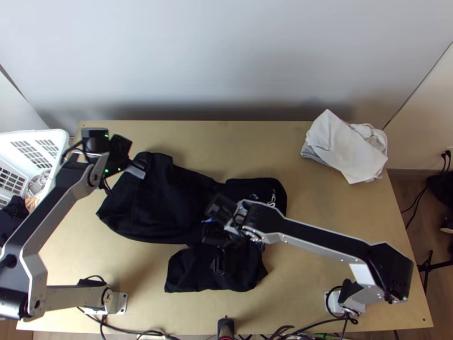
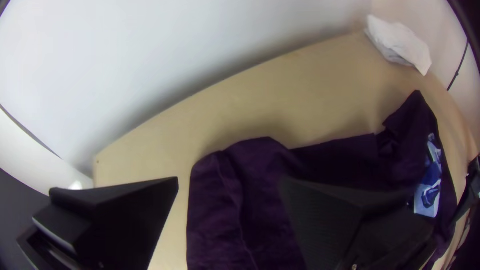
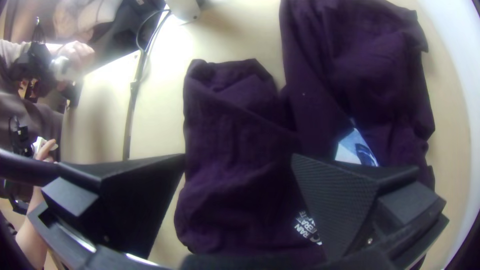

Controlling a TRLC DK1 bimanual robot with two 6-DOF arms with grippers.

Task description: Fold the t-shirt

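The t-shirt [image 1: 164, 207] lies rumpled across the tabletop [image 1: 351, 215], both my sets of jaws open above it, and if I pinch only one layer, which seems likeliest where my right arm [image 1: 317, 234] hides it, lifting could drag it askew rather than fold it.

The t-shirt [image 1: 170, 204] lies on the table [image 1: 323, 198], right of the basket [image 1: 34, 136], the cloths [image 1: 345, 147] behind it at right
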